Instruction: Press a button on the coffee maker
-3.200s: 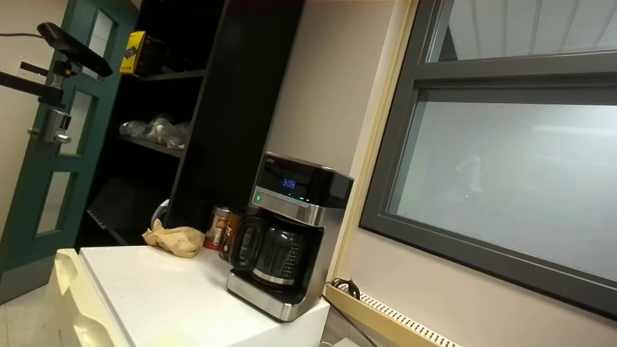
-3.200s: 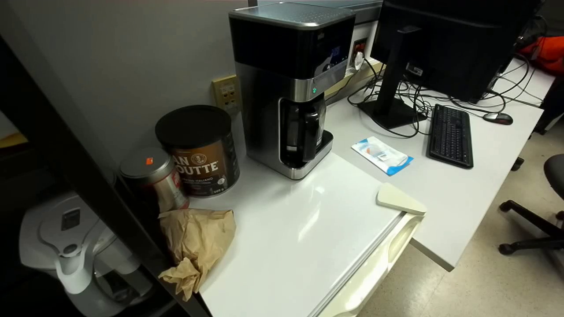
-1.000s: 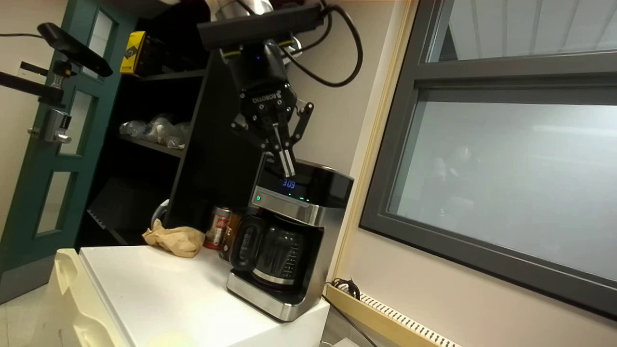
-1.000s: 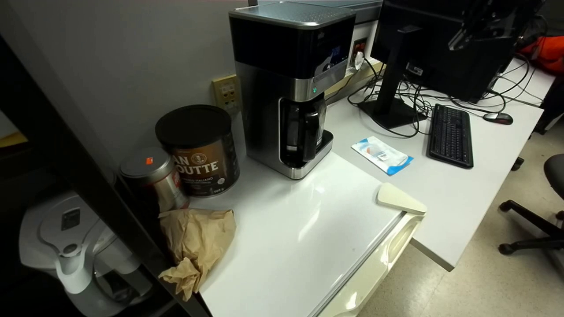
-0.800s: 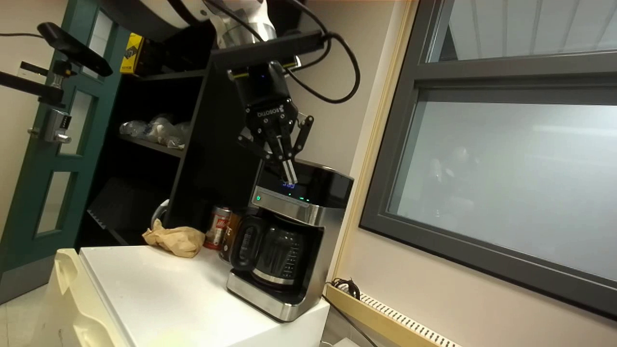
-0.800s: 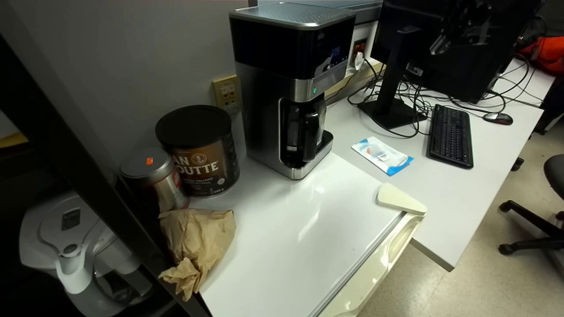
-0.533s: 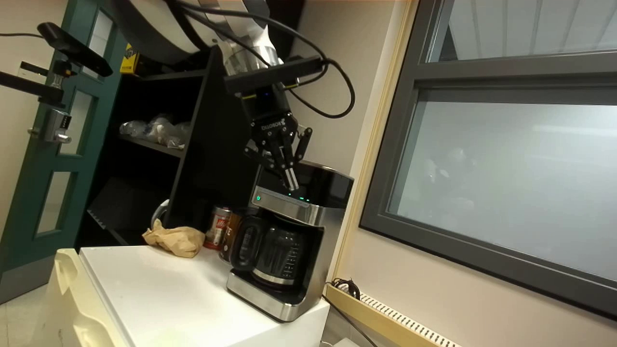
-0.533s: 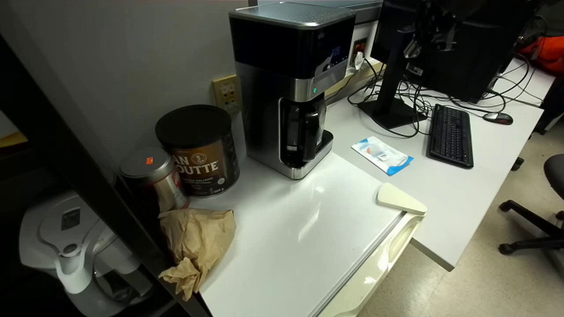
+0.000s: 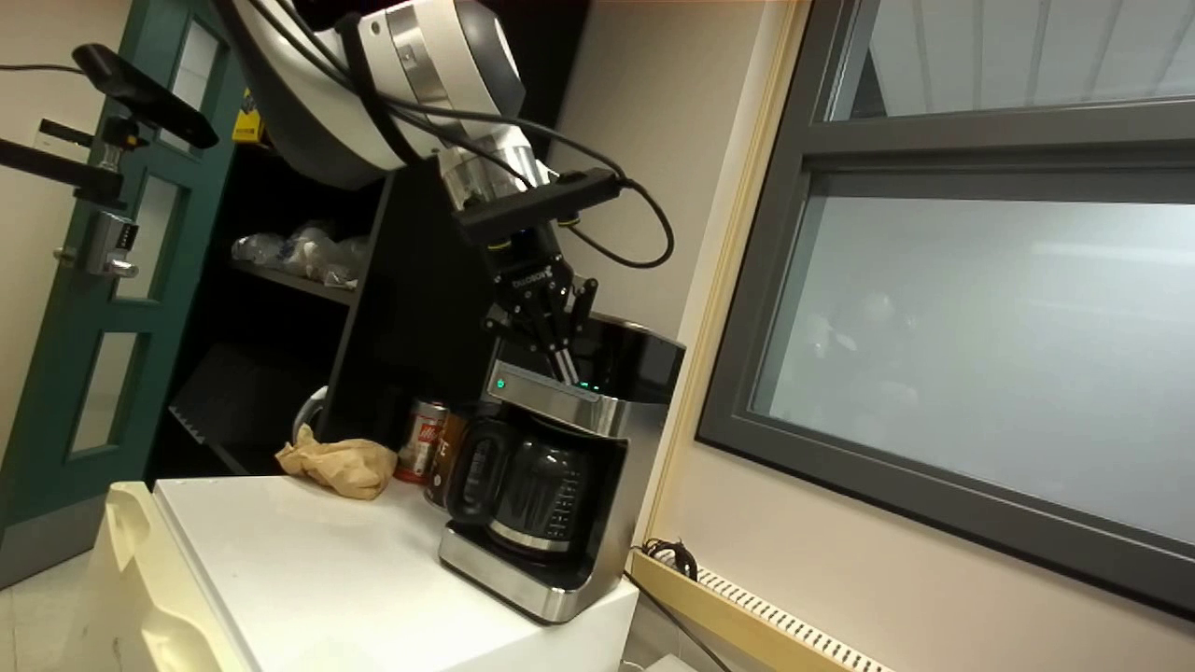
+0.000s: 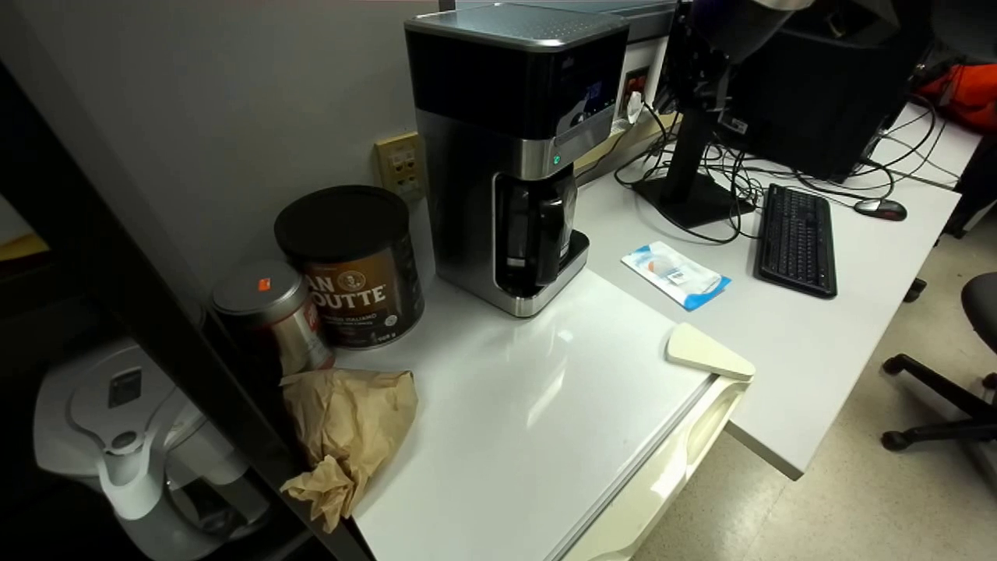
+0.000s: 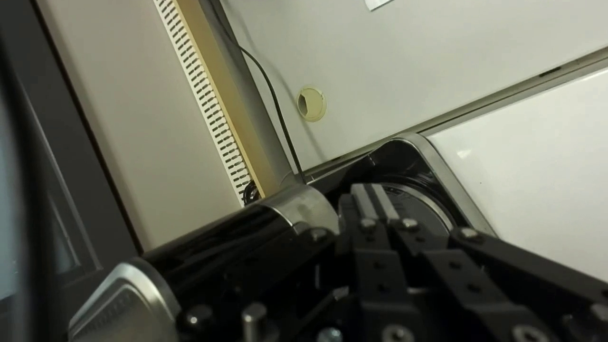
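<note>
The black-and-silver coffee maker stands upright on a white cabinet top, its dark glass carafe inside. A green-lit button glows at one end of its silver strip. My gripper points down in front of the control panel and covers the clock, its fingers shut with nothing between them. The clock display shows in an exterior view, where a gap separates the coffee maker from my dark gripper. In the wrist view the closed fingertips appear over the carafe, beside the machine's black upper body.
A large brown coffee can, a smaller red-and-silver can and a crumpled paper bag stand beside the machine. A monitor with tangled cables and a keyboard occupy the adjoining desk. A dark shelf rises behind.
From out of view, the arm has come in, then moved down and toward the coffee maker. Its fingertips now lie lower over the panel, covering the clock. The gripper has closed.
</note>
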